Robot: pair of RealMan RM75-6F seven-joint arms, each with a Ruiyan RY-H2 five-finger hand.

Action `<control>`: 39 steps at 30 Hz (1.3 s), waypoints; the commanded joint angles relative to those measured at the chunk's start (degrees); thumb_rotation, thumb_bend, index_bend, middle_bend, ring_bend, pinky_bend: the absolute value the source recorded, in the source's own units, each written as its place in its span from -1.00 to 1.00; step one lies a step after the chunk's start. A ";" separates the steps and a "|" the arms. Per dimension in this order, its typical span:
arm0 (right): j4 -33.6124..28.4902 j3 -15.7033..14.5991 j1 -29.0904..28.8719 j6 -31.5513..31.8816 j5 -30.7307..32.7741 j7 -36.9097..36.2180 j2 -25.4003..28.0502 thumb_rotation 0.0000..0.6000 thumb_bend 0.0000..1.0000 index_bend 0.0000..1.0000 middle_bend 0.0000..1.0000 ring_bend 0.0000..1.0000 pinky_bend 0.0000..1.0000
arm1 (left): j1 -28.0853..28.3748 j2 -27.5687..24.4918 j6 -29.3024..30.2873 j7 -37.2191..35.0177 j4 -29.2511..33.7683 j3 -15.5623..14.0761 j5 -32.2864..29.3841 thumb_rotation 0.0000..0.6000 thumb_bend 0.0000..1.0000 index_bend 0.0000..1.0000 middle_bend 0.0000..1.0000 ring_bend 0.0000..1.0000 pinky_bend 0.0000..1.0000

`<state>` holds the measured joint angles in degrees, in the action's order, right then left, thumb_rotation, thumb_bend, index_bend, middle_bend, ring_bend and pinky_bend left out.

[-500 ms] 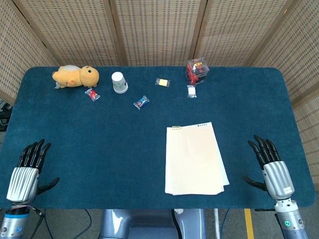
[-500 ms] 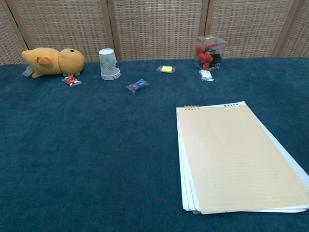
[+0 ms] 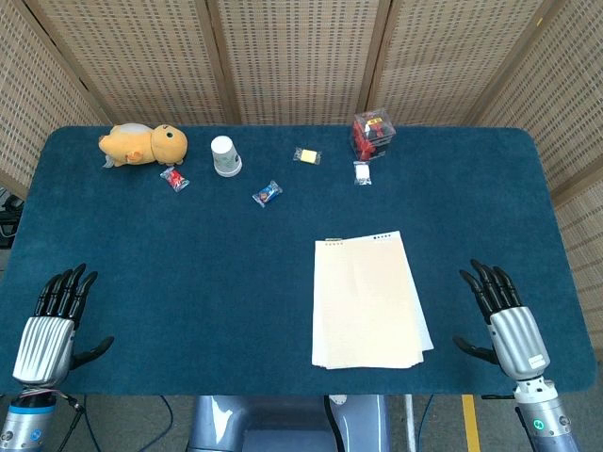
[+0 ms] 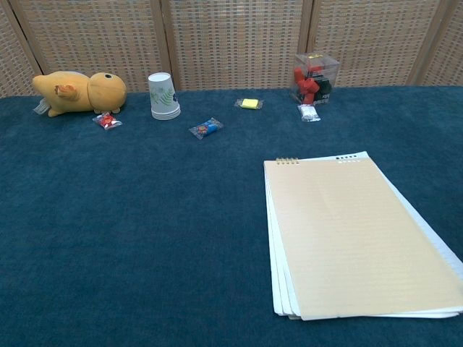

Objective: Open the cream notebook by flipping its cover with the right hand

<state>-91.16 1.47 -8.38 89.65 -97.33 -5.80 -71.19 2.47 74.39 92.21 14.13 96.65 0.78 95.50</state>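
The cream notebook (image 3: 367, 301) lies closed and flat on the blue table, right of centre; in the chest view the notebook (image 4: 358, 235) fills the lower right, with white sheets showing under its cover. My right hand (image 3: 501, 316) hovers near the table's front right edge, to the right of the notebook, fingers spread and holding nothing. My left hand (image 3: 55, 317) sits at the front left edge, also spread and empty. Neither hand shows in the chest view.
Along the back stand a yellow plush toy (image 3: 143, 144), an upturned paper cup (image 3: 224, 155) and a clear box of red pieces (image 3: 373, 134). Small wrapped candies (image 3: 268, 194) lie scattered near them.
My right hand has shifted slightly left and toward the front edge, closer to the notebook. The left hand and the notebook have not moved.
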 commanded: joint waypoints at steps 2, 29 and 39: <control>-0.09 -0.29 -0.09 -0.48 -0.09 0.44 -0.22 1.00 -0.51 -0.86 -1.00 -1.00 -0.99 | 0.14 0.06 -0.45 0.10 -0.07 0.05 -0.42 1.00 -0.72 -1.00 -1.00 -1.00 -0.90; -0.62 -4.28 -2.54 -10.30 -1.02 10.54 -12.95 1.00 -0.55 -0.86 -1.00 -1.00 -1.00 | -0.30 -1.10 0.66 -0.84 1.27 0.14 -0.10 1.00 -0.72 -1.00 -1.00 -1.00 -0.90; 3.05 -5.85 -2.55 -12.47 -0.45 11.91 -18.21 1.00 -0.55 -0.86 -1.00 -1.00 -1.00 | -0.38 -1.05 1.02 -0.96 1.31 0.03 0.51 1.00 -0.72 -1.00 -1.00 -1.00 -0.90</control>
<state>-88.22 -4.28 -10.94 77.26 -97.83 6.07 -89.28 2.09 73.34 93.23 13.17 97.96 0.81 96.01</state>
